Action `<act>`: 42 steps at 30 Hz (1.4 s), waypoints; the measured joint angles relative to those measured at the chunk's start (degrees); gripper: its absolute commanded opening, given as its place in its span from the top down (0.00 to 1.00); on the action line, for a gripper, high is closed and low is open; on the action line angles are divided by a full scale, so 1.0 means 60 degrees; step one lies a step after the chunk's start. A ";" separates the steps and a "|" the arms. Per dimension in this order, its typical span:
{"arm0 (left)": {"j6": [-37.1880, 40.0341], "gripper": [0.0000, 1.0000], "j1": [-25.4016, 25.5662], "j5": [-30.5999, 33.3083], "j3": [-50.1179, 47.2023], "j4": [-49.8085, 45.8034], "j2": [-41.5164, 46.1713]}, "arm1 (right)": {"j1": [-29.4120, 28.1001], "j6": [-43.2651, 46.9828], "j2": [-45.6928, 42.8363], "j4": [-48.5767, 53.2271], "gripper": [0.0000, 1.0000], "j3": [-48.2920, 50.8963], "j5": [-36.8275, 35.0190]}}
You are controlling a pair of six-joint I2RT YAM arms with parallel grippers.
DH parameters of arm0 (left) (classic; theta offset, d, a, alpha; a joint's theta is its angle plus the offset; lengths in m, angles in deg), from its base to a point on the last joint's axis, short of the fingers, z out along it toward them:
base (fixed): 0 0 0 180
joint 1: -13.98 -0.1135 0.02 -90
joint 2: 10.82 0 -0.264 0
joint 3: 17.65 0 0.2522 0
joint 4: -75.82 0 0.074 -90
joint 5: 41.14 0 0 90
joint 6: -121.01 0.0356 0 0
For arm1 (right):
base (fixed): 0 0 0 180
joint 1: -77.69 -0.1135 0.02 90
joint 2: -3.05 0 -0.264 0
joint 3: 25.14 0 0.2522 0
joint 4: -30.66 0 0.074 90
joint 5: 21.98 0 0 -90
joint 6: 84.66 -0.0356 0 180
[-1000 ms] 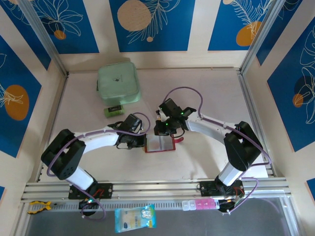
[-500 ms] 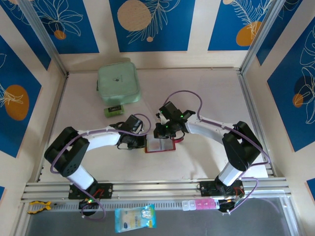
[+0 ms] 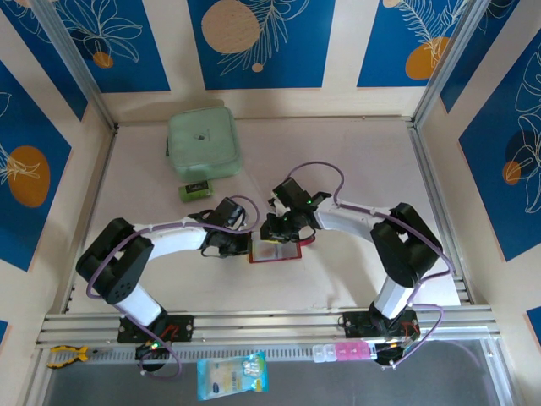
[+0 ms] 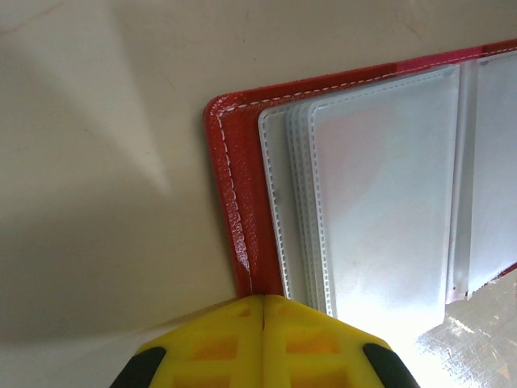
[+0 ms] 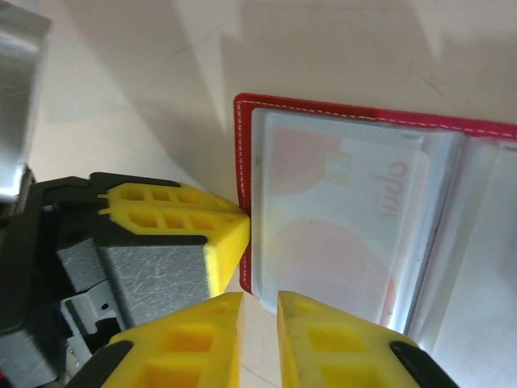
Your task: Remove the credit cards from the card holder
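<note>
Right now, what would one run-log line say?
left gripper: shut at card holder edge | right gripper: slightly open, same edge | credit card: inside holder

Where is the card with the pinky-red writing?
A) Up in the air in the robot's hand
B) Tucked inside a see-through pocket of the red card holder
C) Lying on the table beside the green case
B: the right wrist view shows the card flat behind a clear sleeve of the open card holder, and nothing is lifting it.
</note>
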 measured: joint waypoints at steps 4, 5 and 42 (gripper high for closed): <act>0.0015 0.96 0.0000 0.0004 0.0000 0.0000 0.0000 | 0.0000 -0.0098 0.0062 0.0000 0.74 0.0036 0.0022; 0.0015 0.96 0.0000 0.0007 0.0000 0.0000 0.0000 | 0.0000 -0.0117 0.0069 0.0004 0.72 0.0036 0.0022; 0.0025 0.96 0.0000 0.0197 0.0189 -0.0182 -0.0106 | 0.0364 0.0204 0.0798 0.0299 0.70 0.0036 0.0131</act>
